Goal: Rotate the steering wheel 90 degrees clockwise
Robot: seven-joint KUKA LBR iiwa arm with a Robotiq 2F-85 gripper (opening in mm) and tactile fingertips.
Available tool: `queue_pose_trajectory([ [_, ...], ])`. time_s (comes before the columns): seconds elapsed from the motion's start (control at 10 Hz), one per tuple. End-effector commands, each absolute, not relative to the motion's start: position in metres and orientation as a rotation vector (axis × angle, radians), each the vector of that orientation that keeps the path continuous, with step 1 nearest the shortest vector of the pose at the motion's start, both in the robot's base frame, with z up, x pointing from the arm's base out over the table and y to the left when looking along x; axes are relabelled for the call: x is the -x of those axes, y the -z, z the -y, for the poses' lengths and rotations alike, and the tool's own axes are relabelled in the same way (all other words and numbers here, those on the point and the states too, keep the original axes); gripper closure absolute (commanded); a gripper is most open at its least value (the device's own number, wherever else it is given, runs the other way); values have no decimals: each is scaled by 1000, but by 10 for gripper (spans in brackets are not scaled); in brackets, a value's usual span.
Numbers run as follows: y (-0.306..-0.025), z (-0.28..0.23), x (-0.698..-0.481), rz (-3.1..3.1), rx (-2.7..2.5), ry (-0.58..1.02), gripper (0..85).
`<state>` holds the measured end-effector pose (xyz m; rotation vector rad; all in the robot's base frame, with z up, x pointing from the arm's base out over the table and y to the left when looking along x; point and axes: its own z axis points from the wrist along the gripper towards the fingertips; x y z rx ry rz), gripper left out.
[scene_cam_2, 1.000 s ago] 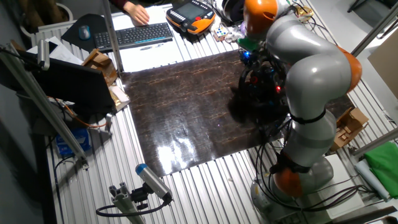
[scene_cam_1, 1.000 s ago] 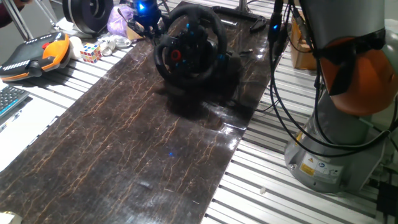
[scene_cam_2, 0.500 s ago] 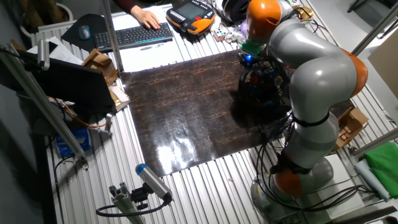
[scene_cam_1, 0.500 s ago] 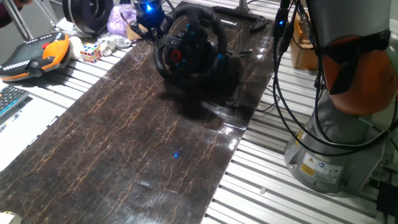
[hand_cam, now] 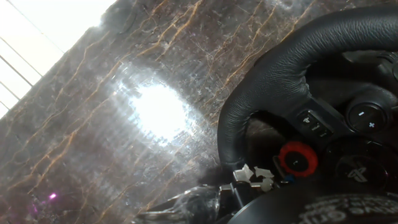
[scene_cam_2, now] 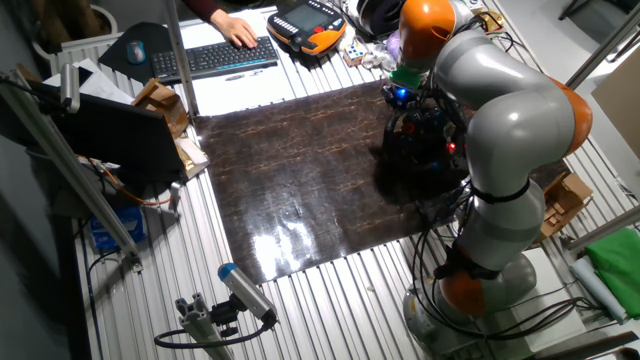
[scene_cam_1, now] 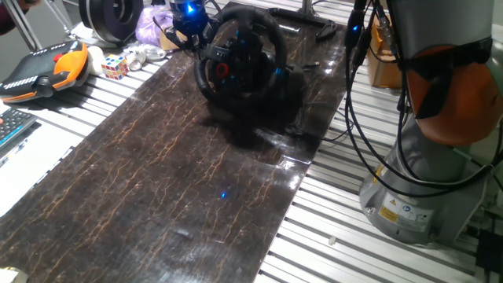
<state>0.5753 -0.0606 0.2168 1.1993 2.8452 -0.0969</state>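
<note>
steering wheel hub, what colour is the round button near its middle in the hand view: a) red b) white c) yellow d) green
a) In the hand view the steering wheel has a round red button on its hub, set beside the dark buttons.

We see a table [scene_cam_1: 330,228] of ribbed metal slats, and a dark marbled mat [scene_cam_1: 181,181] covers its middle. The steering wheel [scene_cam_1: 236,59] sits on the far end of that mat on its bulky base. On the bare slats beside the mat lie an orange and black handheld controller [scene_cam_1: 47,69], a colour cube [scene_cam_1: 114,66], a keyboard [scene_cam_2: 215,56] and a cardboard box [scene_cam_2: 165,100].
</note>
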Motion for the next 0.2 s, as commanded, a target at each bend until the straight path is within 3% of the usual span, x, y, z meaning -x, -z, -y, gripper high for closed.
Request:
queue_pose_trajectory([
  [0.0, -217, 60, -575, -2845, -1199, 99, 843],
  [0.1, -217, 60, -575, -2844, -1199, 101, 843],
])
